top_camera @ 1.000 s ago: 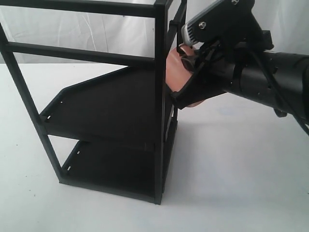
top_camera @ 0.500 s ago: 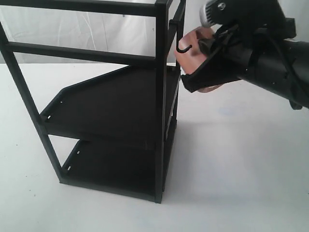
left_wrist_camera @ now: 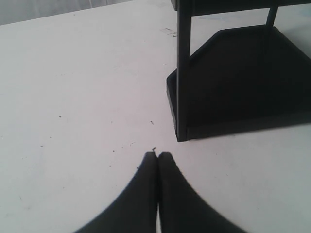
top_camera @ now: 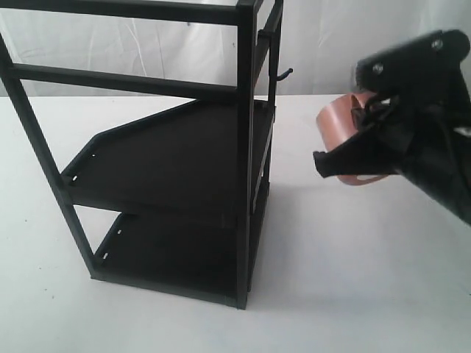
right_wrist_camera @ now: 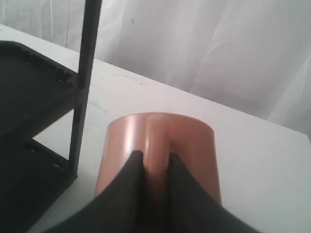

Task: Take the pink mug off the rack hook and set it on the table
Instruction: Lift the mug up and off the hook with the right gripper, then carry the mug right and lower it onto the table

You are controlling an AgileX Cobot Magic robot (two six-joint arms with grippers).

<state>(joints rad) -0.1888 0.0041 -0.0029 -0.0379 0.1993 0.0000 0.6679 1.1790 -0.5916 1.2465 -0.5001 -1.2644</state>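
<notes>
While the big white table (top_camera: 368,279) lay flat and bare all around it, the tall black rack (top_camera: 243,184) stood on it near the left side of the exterior view. A white cloth (right_wrist_camera: 218,48) hung behind the table like a wall. The table had small dark specks on it close to the rack's foot.

The right side of the table was wide and open, with nothing on it. The rack's front post and its two dark shelves made the only hard edges near the arms. The rack hook (top_camera: 285,73) stuck out from the post high up, with nothing on it.

The right gripper (right_wrist_camera: 154,162) held the pink mug (top_camera: 340,129) tight. Its two black fingers pinched a raised strip on the mug's side that looked like the handle. The mug was tilted somewhat, up in the air over the open table. It was well apart from the hook and lower than it.

The left gripper (left_wrist_camera: 157,158) was well above the table near the rack's bottom corner. Its fingers were pressed together with nothing between them.

Half a second before, the mug had been right at the hook. A second before, it had been up against the post. Now it was off the hook, out to the right and lower. The rack had not moved.
</notes>
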